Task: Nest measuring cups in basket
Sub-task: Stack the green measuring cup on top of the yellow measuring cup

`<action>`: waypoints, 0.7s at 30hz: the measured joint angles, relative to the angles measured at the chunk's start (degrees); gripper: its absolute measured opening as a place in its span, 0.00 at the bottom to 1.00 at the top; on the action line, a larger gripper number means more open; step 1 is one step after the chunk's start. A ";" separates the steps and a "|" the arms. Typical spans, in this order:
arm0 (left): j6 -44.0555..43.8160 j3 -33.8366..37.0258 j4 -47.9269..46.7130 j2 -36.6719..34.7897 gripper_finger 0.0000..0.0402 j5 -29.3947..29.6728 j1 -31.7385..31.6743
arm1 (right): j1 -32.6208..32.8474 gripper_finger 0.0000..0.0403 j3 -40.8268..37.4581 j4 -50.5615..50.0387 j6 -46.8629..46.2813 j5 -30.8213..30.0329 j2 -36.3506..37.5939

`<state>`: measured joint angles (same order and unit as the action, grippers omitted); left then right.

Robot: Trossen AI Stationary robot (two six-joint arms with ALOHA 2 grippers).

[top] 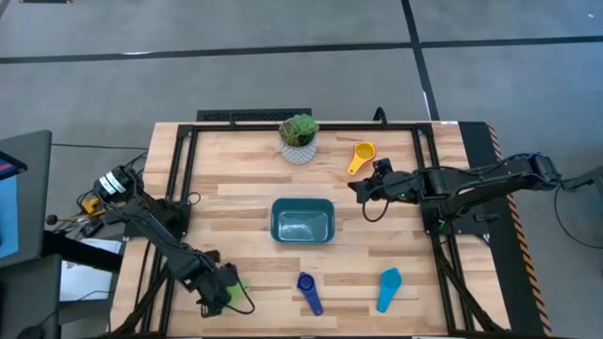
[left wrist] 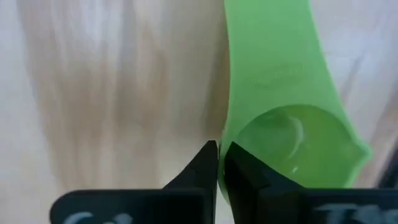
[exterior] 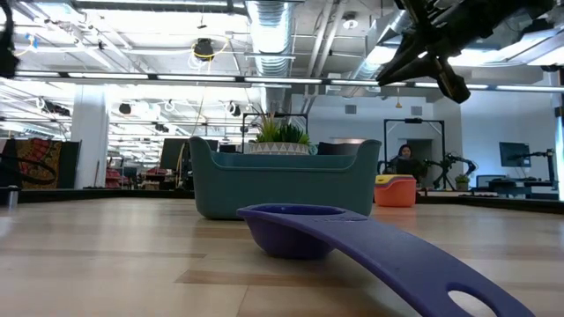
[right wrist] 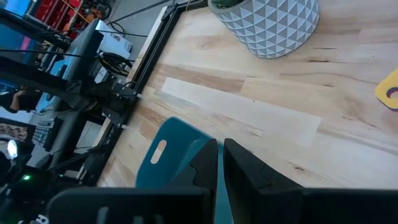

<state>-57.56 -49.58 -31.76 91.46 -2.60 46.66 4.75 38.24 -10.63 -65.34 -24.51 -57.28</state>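
Note:
The dark teal basket stands at the table's middle. A green cup is near the near-left corner, and my left gripper is low over the table, shut on the side of the cup's bowl. My right gripper hangs partly open in the air, to the right of the basket, touching nothing. A dark blue cup and a light blue cup lie near the near edge. A yellow-orange cup lies at the far side. My left gripper comes down from above with its fingertips shut on the rim of the green cup's bowl. One finger stands in front of the rim. The cup is held by its rim.
A white pot with a green plant stands at the far edge, behind the basket. Black frame rails run along the table's left, right and far sides. Bare wood lies between the basket and the near cups.

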 joint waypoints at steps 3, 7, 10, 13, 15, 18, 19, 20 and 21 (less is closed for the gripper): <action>12.42 -0.03 -1.85 0.00 0.03 -0.07 -2.35 | 0.00 0.13 0.00 0.35 -0.02 0.00 0.00; 31.94 -0.73 -4.36 -0.03 0.02 3.17 -5.12 | 0.00 0.13 0.00 1.53 -0.02 0.00 0.00; 44.87 -1.65 -6.49 -0.02 0.01 6.67 -7.28 | 0.00 0.13 0.00 2.73 -0.04 0.00 0.00; 53.20 -2.28 -7.41 -0.01 0.02 8.86 -9.36 | 0.00 0.13 0.00 3.06 -0.04 -0.02 0.00; 56.19 -2.49 -8.16 0.00 0.04 9.76 -10.41 | 0.00 0.13 0.00 3.25 -0.04 -0.01 0.00; 58.31 -2.49 -8.42 0.00 0.09 10.11 -11.50 | 0.00 0.13 0.00 3.31 -0.05 0.00 0.00; 58.95 -2.49 -8.41 0.00 0.10 10.13 -11.71 | 0.00 0.13 0.00 3.41 -0.09 0.00 0.00; 59.63 -2.49 -8.40 0.01 0.12 10.15 -11.78 | 0.00 0.13 0.00 3.43 -0.17 0.00 0.00; 60.08 -2.49 -8.37 0.00 0.14 10.14 -11.87 | 0.00 0.13 0.00 3.43 -0.17 0.00 0.00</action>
<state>2.52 -52.07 -40.13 91.46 7.54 34.79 4.75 38.24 -7.20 -65.52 -24.51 -57.28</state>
